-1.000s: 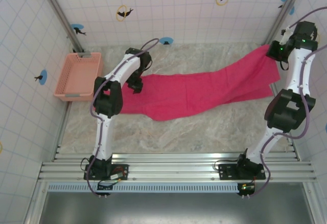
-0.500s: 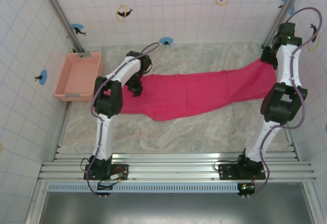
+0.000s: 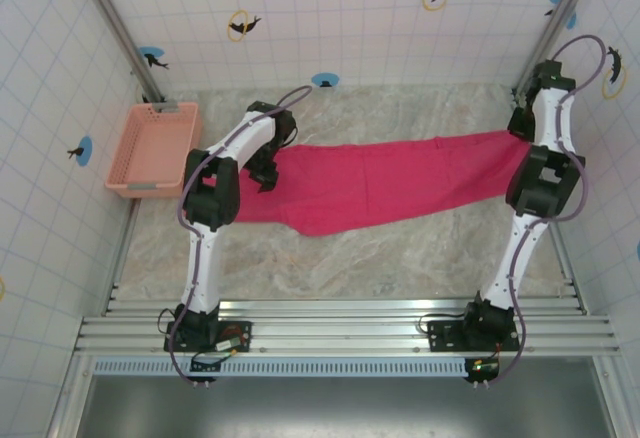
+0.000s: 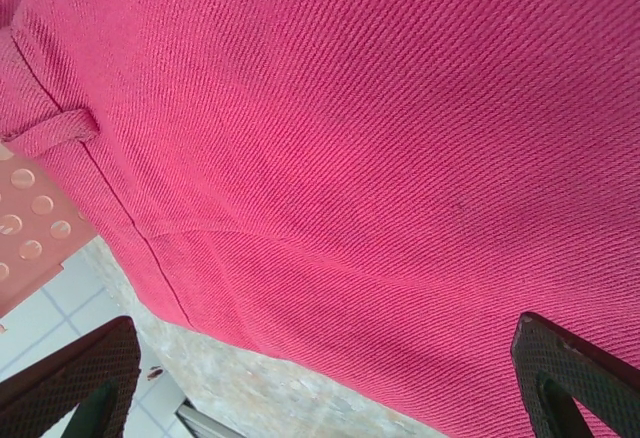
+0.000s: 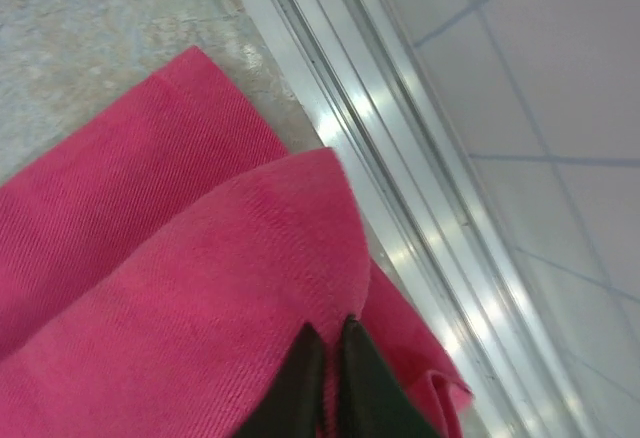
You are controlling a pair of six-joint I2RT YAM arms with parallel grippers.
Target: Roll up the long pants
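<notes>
The long pants (image 3: 390, 183) lie stretched across the table as a bright pink-red band from left to far right. My left gripper (image 3: 266, 171) hovers over their waist end, by a belt loop (image 4: 55, 128). In the left wrist view it (image 4: 325, 323) is open, fingers wide apart, with cloth (image 4: 350, 108) below. My right gripper (image 3: 519, 130) is at the far right corner. In the right wrist view it (image 5: 330, 333) is shut on a fold of the leg end (image 5: 180, 288).
A pale salmon-pink basket (image 3: 155, 148) stands at the left wall, and its perforated side (image 4: 30, 228) shows close to the waist. An aluminium rail (image 5: 400, 188) and the tiled wall run right beside the held leg end. Bare marbled table (image 3: 380, 258) lies in front of the pants.
My right arm has moved down at the far right corner with the leg end, and the lifted cloth has come down and drawn out straighter. The left arm has barely moved.
</notes>
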